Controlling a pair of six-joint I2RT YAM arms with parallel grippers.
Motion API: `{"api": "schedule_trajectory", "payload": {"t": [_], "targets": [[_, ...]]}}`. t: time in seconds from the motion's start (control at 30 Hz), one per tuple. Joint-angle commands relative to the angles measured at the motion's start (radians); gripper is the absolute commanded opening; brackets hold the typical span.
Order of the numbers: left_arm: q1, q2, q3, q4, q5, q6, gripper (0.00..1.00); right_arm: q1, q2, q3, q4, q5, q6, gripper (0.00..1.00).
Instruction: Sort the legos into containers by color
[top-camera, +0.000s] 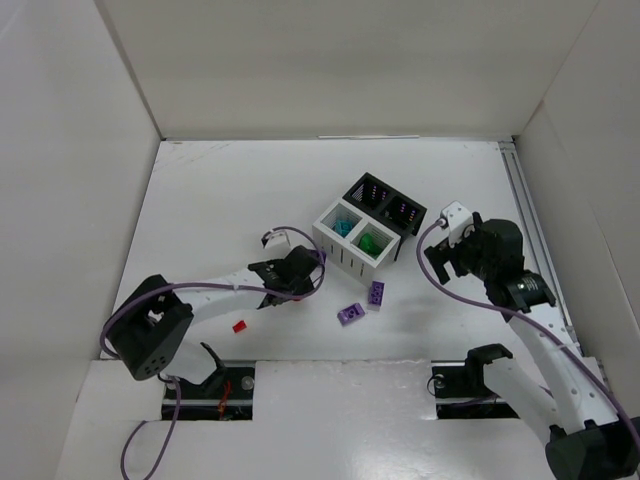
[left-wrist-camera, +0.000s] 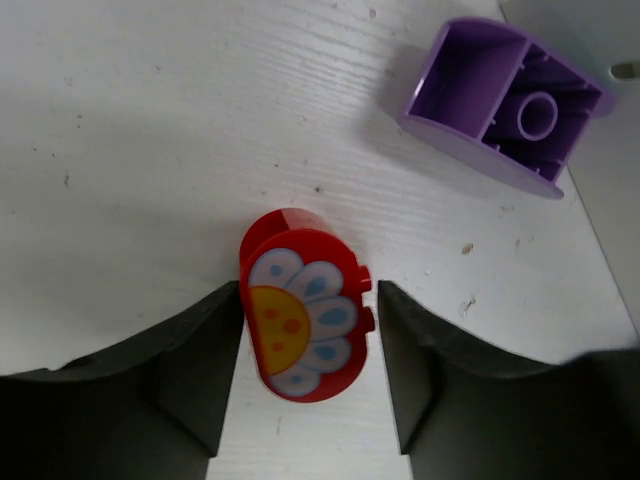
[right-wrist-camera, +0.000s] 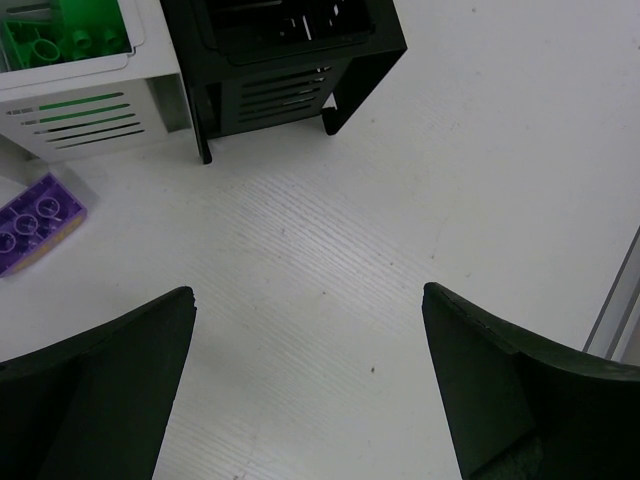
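**A:** Where's the room around the left gripper (left-wrist-camera: 308, 298)?

**B:** It's tight. Its fingers closely flank a red brick (left-wrist-camera: 303, 318), and a tipped purple brick (left-wrist-camera: 505, 105) lies ahead to the right. The table (top-camera: 220, 200) is bare to the left.

**A:** And the right gripper (right-wrist-camera: 307, 293)?

**B:** There's bare surface between its wide-spread fingers. The containers (right-wrist-camera: 280, 100) block the way ahead, an upside-down purple brick (right-wrist-camera: 35, 220) lies to the left, and a rail (right-wrist-camera: 620, 310) runs along the right.
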Motion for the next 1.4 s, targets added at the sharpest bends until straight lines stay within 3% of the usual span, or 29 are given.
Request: {"api": "schedule_trajectory", "payload": {"t": [0.0, 0.1, 0.23, 0.43, 0.57, 0.7, 0.9, 1.03, 1.17, 1.2, 1.33, 1.37], "targets": [[-0.001, 0.028, 0.023, -0.096, -0.011, -0.043, 0.48, 0.009, 0.006, 0.003, 0.049, -0.018, -0.004, 1.00], [-0.010, 0.028, 0.032, -0.120, -0.011, -0.054, 0.30, 0.009, 0.007, 0.003, 0.049, -0.018, -0.004, 1.00], [-0.039, -0.002, 0.092, -0.206, -0.031, -0.085, 0.19, 0.009, 0.007, 0.003, 0.049, -0.018, -0.004, 1.00], [-0.069, -0.116, 0.293, -0.312, -0.120, -0.002, 0.21, 0.009, -0.003, 0.012, 0.049, -0.008, -0.004, 1.00], [-0.069, -0.099, 0.454, -0.166, -0.120, 0.212, 0.25, 0.009, -0.024, 0.012, 0.049, 0.002, -0.004, 1.00], [-0.006, 0.043, 0.653, -0.062, -0.048, 0.386, 0.25, 0.009, -0.055, 0.012, 0.049, 0.022, 0.006, 1.00], [0.023, 0.353, 1.006, -0.037, 0.065, 0.515, 0.25, 0.009, -0.064, 0.041, 0.010, 0.064, 0.015, 1.00], [0.046, 0.487, 1.177, -0.080, 0.102, 0.542, 0.30, 0.009, -0.053, 0.041, 0.000, 0.065, 0.015, 1.00], [0.068, 0.551, 1.258, -0.099, 0.127, 0.552, 0.43, 0.009, -0.053, 0.041, -0.009, 0.065, 0.015, 1.00], [0.068, 0.551, 1.267, -0.099, 0.136, 0.552, 0.56, 0.009, -0.053, 0.041, -0.009, 0.065, 0.015, 1.00], [0.077, 0.562, 1.244, -0.108, 0.145, 0.552, 0.68, 0.009, -0.064, 0.041, -0.009, 0.055, 0.015, 1.00], [0.077, 0.539, 1.229, -0.117, 0.156, 0.552, 0.77, 0.009, -0.064, 0.041, -0.009, 0.055, 0.015, 1.00]]}}
